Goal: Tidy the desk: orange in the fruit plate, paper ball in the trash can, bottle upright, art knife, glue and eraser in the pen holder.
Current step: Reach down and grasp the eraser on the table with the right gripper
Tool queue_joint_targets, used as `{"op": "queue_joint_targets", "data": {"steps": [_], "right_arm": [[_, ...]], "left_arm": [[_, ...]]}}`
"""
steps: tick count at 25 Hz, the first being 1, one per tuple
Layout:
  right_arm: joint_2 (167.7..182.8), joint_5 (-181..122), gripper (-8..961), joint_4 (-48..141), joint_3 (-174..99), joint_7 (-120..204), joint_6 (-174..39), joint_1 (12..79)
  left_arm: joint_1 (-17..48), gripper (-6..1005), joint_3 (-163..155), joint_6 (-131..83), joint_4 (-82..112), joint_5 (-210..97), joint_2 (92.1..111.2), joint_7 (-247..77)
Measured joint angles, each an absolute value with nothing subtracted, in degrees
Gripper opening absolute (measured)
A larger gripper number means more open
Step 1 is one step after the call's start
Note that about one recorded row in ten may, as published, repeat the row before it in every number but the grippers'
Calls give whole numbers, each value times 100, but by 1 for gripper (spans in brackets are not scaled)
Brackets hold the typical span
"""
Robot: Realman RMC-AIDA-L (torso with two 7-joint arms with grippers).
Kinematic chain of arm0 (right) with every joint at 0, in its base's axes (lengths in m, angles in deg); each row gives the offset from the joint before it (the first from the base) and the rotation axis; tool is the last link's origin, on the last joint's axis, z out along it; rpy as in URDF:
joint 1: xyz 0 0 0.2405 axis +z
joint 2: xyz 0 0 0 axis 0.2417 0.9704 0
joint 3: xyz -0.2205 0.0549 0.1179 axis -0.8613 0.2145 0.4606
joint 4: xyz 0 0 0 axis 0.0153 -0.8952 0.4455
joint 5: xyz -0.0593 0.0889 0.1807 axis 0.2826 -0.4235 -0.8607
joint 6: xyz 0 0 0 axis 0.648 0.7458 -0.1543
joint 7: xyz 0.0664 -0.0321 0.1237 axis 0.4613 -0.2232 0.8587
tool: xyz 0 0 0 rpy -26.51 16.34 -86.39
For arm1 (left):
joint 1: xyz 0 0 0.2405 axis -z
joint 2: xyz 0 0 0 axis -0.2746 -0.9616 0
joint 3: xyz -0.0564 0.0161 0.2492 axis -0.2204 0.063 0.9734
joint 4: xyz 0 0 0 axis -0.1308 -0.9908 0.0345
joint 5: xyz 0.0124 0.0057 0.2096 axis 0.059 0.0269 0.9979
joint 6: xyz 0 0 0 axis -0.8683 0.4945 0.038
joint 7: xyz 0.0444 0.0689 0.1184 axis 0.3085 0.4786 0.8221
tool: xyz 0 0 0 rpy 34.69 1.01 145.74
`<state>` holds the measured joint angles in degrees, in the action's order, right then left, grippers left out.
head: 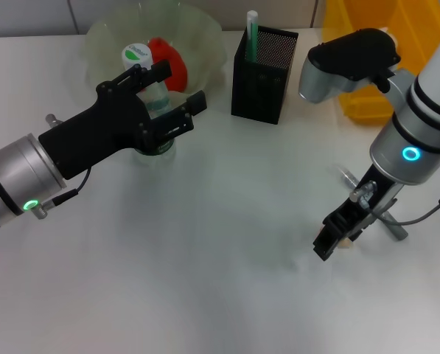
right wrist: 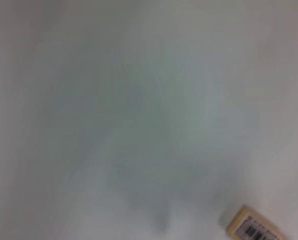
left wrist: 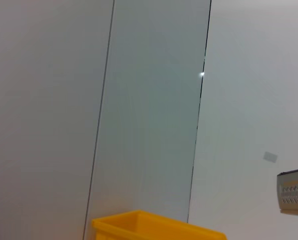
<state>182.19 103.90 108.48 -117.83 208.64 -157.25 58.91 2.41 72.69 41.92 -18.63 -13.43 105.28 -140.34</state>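
The bottle [head: 158,96], clear with a white cap, stands upright on the table in front of the fruit plate [head: 205,37]. My left gripper [head: 174,90] is open around its middle. A red-orange fruit, the orange [head: 169,63], lies in the plate. A green and white stick [head: 252,33] stands in the black mesh pen holder [head: 264,81]; I cannot tell whether it is the glue or the art knife. My right gripper [head: 334,237] is down at the table on the right, with the beige eraser [head: 346,243] [right wrist: 253,227] at its tip. The paper ball is out of view.
A yellow bin [head: 404,37] [left wrist: 153,227] stands at the back right, partly behind my right arm. The white table [head: 220,280] spreads bare between the two arms and toward the front edge.
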Motion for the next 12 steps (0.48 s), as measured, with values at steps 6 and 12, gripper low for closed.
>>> {"op": "queue_joint_targets", "data": {"steps": [6, 12], "right_arm": [[18185, 10648, 600, 10837, -11749, 20851, -15755, 6018], [18189, 10765, 598, 10646, -11732, 20849, -15769, 6115]], "left_arm": [[235, 798, 7269, 4191, -1863, -1339, 10522, -14048], [239, 798, 7268, 4193, -1863, -1339, 10522, -14050]]}}
